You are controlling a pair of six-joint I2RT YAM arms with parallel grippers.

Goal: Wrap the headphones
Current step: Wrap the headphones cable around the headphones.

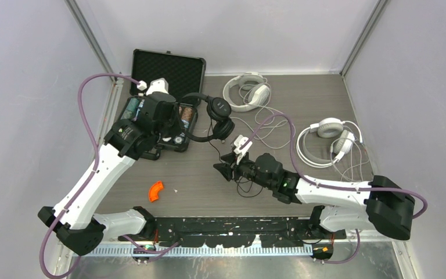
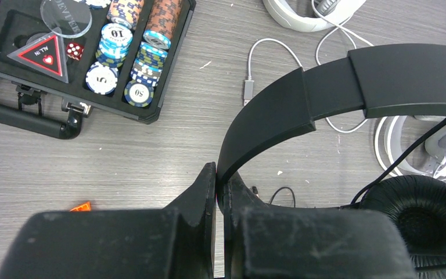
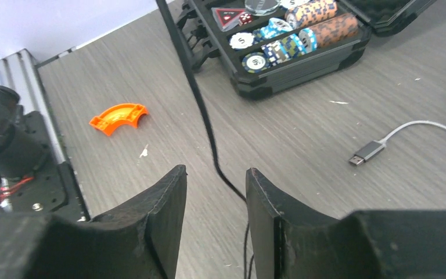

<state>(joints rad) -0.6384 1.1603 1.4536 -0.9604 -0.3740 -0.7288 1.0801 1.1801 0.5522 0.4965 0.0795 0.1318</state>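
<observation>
Left claw (image 2: pixel 218 174) pinches black headphones (image 2: pixel 337 87); right claw (image 3: pixel 216 180) spread (cord (image 3: pixel 200 110) between), table edge (image 3: pixel 58 116) near.

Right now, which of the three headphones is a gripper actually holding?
The black on-ear pair: the left gripper is shut on its headband. The white pair at the back and the white pair on the right lie ungripped.

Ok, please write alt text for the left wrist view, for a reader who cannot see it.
The left gripper, shut, pinches the black headphones by the headband; one ear pad shows at lower right. On the grey table behind lie an open case of poker chips, a white cable's plug and part of white headphones.
</observation>
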